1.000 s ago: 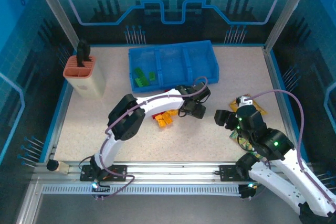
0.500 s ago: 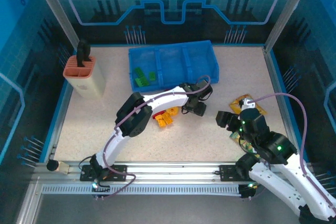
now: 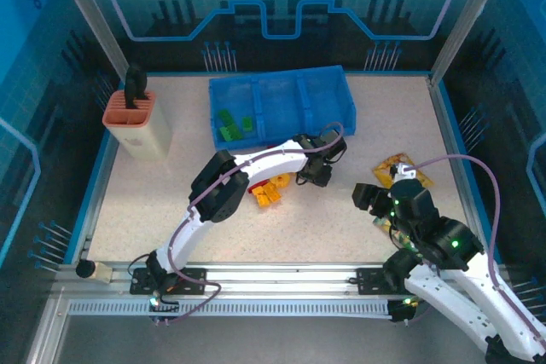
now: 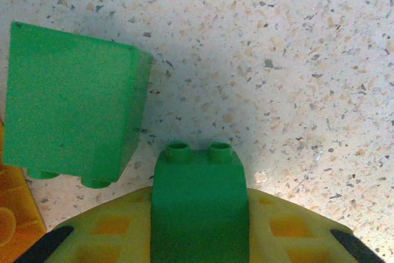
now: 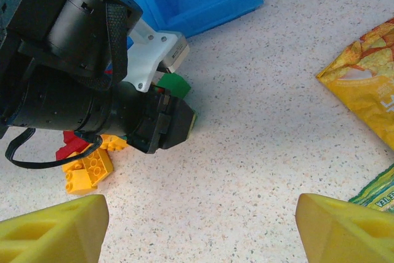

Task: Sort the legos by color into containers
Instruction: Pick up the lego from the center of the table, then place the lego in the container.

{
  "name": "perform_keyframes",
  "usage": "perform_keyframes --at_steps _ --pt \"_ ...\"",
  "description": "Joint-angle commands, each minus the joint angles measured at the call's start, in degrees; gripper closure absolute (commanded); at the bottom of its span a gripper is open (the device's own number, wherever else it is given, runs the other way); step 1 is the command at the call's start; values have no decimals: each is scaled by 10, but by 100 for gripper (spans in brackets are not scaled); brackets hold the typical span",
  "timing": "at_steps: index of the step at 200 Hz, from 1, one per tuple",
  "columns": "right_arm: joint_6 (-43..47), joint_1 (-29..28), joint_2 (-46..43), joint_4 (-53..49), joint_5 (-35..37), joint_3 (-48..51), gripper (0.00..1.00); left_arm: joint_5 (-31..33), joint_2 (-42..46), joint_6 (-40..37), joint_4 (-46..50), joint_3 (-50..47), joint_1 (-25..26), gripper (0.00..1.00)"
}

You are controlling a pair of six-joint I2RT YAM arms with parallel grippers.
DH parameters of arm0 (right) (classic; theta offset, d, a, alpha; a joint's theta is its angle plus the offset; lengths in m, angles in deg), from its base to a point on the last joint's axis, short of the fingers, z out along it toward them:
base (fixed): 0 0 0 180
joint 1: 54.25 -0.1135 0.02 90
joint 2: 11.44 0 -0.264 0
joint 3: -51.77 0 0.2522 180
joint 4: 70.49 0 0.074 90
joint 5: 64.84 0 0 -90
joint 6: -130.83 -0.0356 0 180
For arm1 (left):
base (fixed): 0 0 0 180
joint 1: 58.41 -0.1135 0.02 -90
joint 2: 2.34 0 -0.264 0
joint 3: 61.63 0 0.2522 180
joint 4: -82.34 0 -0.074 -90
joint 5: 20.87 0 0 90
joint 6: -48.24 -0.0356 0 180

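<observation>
Your left gripper [image 3: 314,174] is clamped on 1 green brick [image 4: 198,204]. The blue tray's left compartment [image 3: 230,95], holding the greens, lies beyond-left of it. Your right gripper [image 5: 200,223] gapes wide.

The desk [image 4: 289,60] is pale beige, speckled grey and brown. Green legos [image 4: 71,112], orange-yellow legos [image 5: 86,170], a red lego [image 5: 69,147] — all plain. Tray [image 3: 277,101] solid blue; snack bag [image 5: 369,84] yellow; holder [image 3: 138,132] beige — orange-rimmed.

arms [image 3: 256,159] white/black | cables [image 3: 452,158] purple | claw pads [image 5: 49,229] yellow | LEDs [image 3: 455,245] green
</observation>
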Motion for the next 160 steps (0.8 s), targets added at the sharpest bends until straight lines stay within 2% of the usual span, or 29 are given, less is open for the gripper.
perform_keyframes --at_steps 1,40,72,96,141,160 --pt "-13 6 -10 -7 3 9 19 10 51 -8 26 -24 -1 75" --pt "-14 7 -13 -10 5 11 19 -9 166 10 -6 -97 -28 76" --pt "-15 7 -14 -10 5 13 19 -53 284 35 -47 -176 -101 75" --pt "-16 6 -13 -8 3 18 19 -52 349 39 -56 -209 -161 74" --pt "-19 6 -16 -8 -2 18 19 -33 369 28 -50 -225 -256 73" --pt "-21 6 -24 -13 -4 19 20 -61 343 39 -52 -221 -305 71"
